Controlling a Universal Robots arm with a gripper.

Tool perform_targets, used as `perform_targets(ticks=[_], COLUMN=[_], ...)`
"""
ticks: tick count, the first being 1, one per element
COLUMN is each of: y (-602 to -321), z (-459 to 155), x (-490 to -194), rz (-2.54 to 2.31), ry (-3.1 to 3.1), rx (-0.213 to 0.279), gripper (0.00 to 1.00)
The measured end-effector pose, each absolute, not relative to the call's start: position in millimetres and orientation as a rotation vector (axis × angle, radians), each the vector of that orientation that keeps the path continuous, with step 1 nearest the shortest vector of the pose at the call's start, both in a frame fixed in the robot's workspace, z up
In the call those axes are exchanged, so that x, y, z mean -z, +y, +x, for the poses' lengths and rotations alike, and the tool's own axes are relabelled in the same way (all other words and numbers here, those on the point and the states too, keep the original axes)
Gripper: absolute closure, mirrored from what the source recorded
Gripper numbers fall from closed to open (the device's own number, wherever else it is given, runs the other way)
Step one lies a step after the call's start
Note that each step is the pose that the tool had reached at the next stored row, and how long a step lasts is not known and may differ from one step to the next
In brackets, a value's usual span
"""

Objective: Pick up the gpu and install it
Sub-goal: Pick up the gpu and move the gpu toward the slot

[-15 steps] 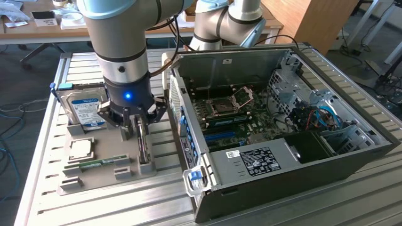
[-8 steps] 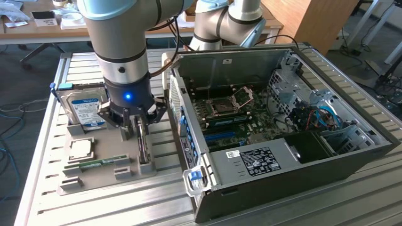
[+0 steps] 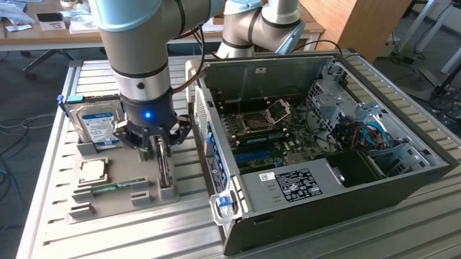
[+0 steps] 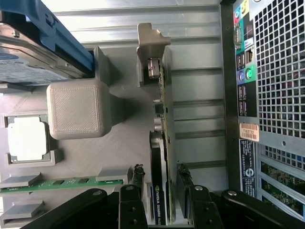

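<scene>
The gripper (image 4: 161, 177) hangs straight down over the grey holder (image 4: 125, 143), its two dark fingers (image 4: 138, 175) set either side of the gpu (image 4: 159, 157); a thin strip of grey shows between each pad and the card, so the jaws stand apart, straddling it and not clamped on it. The gpu stands on its long edge in a slot along the holder's edge nearest the computer case (image 4: 281, 71) (black shroud on one face, green board on the other, silver bracket at the end away from the fingers); it has not been lifted from the slot.

In the exterior view the gripper (image 3: 157, 148), a blue light on the wrist above it, comes down on the end of the gpu (image 3: 165, 175) that lies towards the holder's far edge. The holder (image 3: 137, 170) sits on the slatted metal table (image 3: 144, 232), on the side towards the exterior view's left; along its near edge lies a narrow green memory stick (image 3: 115, 187) – flat in its groove – and just beyond that a square processor (image 3: 94, 170) in its recess; at the holder's far corner a blue-labelled hard drive (image 3: 101, 127) stands upright in a blue frame.

Just beside the holder, towards the exterior view's right, the computer case (image 3: 346, 178) lies on its side with the panel off – the motherboard (image 3: 266, 129) is exposed, the power supply (image 3: 288, 183) with its white label sits at the near end, and blue cables lie by the drive cage. Beyond the table's far edge stands a cluttered desk (image 3: 43, 32).
</scene>
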State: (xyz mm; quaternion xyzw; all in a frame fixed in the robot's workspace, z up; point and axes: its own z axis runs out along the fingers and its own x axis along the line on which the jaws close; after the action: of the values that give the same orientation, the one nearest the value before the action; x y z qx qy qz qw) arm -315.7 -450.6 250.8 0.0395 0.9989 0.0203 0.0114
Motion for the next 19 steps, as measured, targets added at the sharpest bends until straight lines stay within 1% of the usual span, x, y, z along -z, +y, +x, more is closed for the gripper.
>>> perform_targets(ticks=[19], y=[-443.8], z=[-315.9], x=[-233.8], rz=[0.123], ry=[3.116], rx=[-0.063], gripper=[0.58])
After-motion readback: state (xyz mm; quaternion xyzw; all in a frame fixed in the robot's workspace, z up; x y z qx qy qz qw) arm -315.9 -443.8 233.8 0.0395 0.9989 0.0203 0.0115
